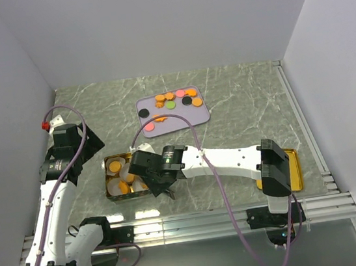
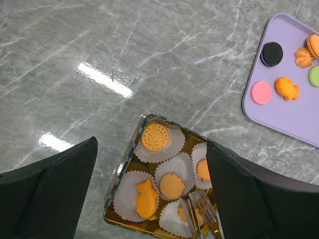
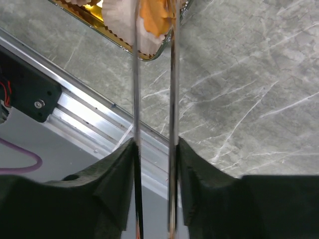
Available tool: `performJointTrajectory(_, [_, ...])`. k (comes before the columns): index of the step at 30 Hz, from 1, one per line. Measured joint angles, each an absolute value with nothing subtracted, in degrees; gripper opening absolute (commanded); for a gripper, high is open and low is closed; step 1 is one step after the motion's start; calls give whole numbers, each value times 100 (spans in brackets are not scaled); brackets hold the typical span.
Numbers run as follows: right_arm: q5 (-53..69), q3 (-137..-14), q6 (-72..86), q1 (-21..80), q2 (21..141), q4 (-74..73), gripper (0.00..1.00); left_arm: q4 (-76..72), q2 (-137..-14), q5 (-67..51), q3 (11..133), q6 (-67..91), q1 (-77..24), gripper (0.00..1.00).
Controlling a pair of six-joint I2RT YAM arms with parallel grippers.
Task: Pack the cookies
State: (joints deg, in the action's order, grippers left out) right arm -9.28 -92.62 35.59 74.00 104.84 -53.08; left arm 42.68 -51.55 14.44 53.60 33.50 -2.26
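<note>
several cookies (image 2: 155, 137) sit in cups (image 2: 128, 201) in the tin (image 2: 121, 172); more wait on the tray (image 2: 289, 119). right gripper (image 3: 154, 147) clenches tongs (image 3: 172, 74) over a cup; left gripper (image 2: 152, 147) gapes empty.

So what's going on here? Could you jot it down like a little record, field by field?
Gold tin: paper cups, several holding orange pieces
Purple tray: loose cookies in orange, black, pink, green
Right gripper: shut on metal tongs, an orange cookie between their tips over the tin
Left gripper: open, empty, near the tin
Flat gold piece: beside the right arm, partly hidden
</note>
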Motion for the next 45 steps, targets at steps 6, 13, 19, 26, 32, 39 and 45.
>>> performJointTrajectory(6, [-1068, -9400, 3553, 7400, 10492, -5354, 48, 4268, -5153, 1444, 5360, 3350, -235, 97])
performJointTrajectory(13, [-1352, -9966, 3509, 7371, 10492, -5645, 48, 4268, -5148, 1444, 5360, 3350, -235, 97])
performJointTrajectory(19, [-1647, -10530, 3369, 7074, 10477, -5883, 49, 4268, -5127, 1444, 5360, 3350, -235, 97])
performJointTrajectory(26, [-1813, -10562, 3157, 5610, 10243, -6003, 49, 4268, -5103, 1444, 5360, 3350, -235, 97])
performJointTrajectory(32, [-1896, -10388, 2982, 4058, 10029, -5961, 49, 4268, -5081, 1444, 5360, 3350, -235, 96])
performJointTrajectory(39, [-1564, -9577, 2759, 2665, 10047, -5564, 49, 4268, -5070, 1444, 5360, 3350, -235, 96])
performJointTrajectory(45, [-1406, -9408, 2593, 1800, 10455, -5352, 49, 4268, -5050, 1444, 5360, 3350, -228, 96])
